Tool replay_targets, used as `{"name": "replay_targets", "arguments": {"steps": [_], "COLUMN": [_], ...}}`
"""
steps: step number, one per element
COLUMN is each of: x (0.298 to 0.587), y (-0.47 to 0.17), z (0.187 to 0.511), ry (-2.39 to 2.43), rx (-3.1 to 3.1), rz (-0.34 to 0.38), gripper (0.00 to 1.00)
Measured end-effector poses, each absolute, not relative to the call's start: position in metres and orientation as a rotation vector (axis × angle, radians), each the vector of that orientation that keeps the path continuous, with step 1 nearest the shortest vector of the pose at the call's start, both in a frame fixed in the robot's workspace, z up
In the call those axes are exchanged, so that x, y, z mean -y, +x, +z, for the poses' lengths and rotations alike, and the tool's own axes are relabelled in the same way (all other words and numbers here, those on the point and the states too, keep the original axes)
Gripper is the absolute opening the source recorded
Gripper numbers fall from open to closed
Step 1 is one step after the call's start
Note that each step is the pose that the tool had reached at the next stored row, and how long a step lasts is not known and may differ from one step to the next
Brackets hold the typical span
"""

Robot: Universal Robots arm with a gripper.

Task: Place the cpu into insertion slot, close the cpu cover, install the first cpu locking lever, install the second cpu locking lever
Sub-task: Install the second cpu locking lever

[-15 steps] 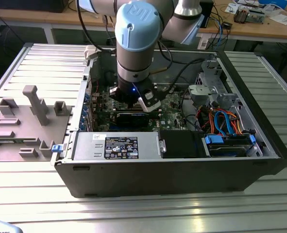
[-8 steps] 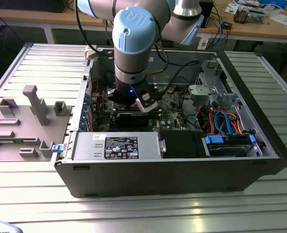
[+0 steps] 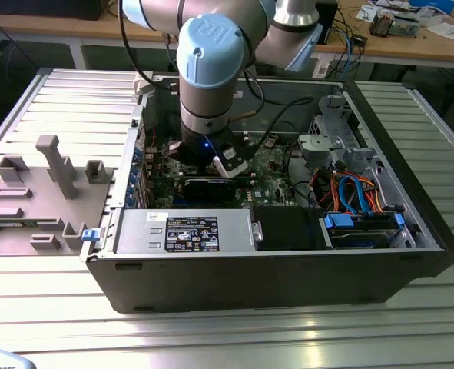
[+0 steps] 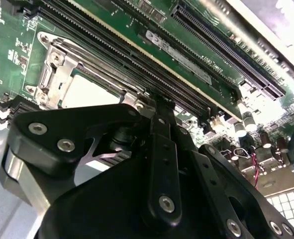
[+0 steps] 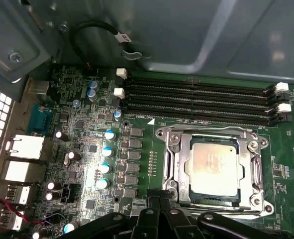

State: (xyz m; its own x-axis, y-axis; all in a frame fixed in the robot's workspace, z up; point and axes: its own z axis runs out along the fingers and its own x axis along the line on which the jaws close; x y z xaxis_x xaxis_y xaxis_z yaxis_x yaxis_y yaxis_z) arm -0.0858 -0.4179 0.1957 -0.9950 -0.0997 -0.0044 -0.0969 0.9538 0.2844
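Black gripper [image 5: 159,201] linkage up close, fingertips together and holding nothing, right by the silvery square cpu cover [image 5: 179,167] closed over the dull silver-grey cpu [image 5: 214,167].

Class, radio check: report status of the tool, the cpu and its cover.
Tool low over motherboard, beside socket. Cpu seated in insertion slot, cpu cover down around it. Nothing obstructing.

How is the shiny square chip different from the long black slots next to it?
The cpu is a square with a pale silver-grey metal top; the memory slots are long, thin and black. There is one cpu, but several memory slots run side by side. A silvery metal frame, the cpu cover, surrounds the cpu; the memory slots have white clips at their ends instead. Both sit on the green circuit board.
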Motion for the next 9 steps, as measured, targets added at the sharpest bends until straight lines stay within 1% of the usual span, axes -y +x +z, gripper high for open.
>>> {"name": "replay_targets", "arguments": {"steps": [4,9], "x": [0.4178,0.4173], "y": [-0.0858,-0.0811], "z": [0.1956,0.2033], "ry": [0.159,0.161], "rx": [3.096,3.095], "rz": [-0.441,-0.441], "gripper": [0.11,0.11]}}
